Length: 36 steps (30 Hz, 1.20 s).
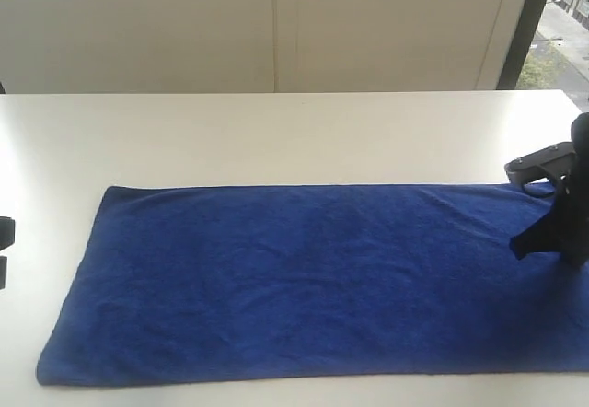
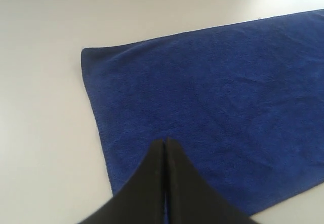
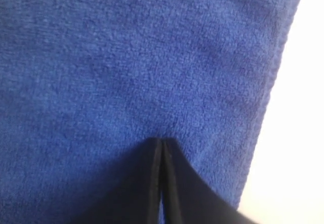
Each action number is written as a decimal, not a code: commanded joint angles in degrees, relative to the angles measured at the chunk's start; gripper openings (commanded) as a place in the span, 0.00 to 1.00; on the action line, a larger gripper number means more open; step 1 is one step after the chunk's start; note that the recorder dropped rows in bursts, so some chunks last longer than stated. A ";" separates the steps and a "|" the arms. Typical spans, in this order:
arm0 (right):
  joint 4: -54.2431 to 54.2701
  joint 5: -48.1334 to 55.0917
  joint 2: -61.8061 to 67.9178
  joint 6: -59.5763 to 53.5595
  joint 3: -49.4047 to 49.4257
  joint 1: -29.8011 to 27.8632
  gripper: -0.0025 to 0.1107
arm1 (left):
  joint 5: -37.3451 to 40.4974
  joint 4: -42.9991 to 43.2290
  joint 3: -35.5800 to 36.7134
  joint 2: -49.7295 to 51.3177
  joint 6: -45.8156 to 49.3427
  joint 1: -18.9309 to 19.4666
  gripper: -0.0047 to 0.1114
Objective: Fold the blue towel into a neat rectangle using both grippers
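The blue towel [image 1: 304,278] lies spread flat and long across the white table [image 1: 276,131], with faint wrinkles. My right gripper [image 1: 518,249] is low over the towel's right end, jaws pressed together. In the right wrist view its tips [image 3: 161,142] sit close on the terry [image 3: 126,62], a short way in from the hemmed edge, with no cloth seen between them. My left gripper [image 2: 165,140] is shut too and hovers high over the table to the left of the towel, holding nothing. Only a sliver of the left arm [image 1: 4,241] shows in the exterior view.
Bare white tabletop surrounds the towel on the far side and to the left [image 2: 45,107]. A cream wall panel [image 1: 276,20] stands behind the table, and a window strip [image 1: 561,20] is at the far right. The towel's near edge runs close to the table's front.
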 commanded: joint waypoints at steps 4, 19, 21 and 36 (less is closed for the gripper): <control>-0.65 -0.74 0.49 0.32 0.15 -3.93 0.02 | 0.51 -0.25 0.30 -0.40 -0.34 -0.14 0.04; -4.12 -6.02 0.49 -0.01 0.15 -6.99 0.02 | 0.59 -0.25 0.30 -0.40 -0.34 -0.14 0.04; -4.12 -6.27 0.49 -0.01 0.15 -6.99 0.02 | 0.72 -0.25 0.30 -0.40 -0.34 -0.14 0.04; 5.07 -4.71 -7.26 -0.86 -0.08 -7.62 0.08 | 1.33 -0.25 0.30 -0.40 -0.45 -0.14 0.04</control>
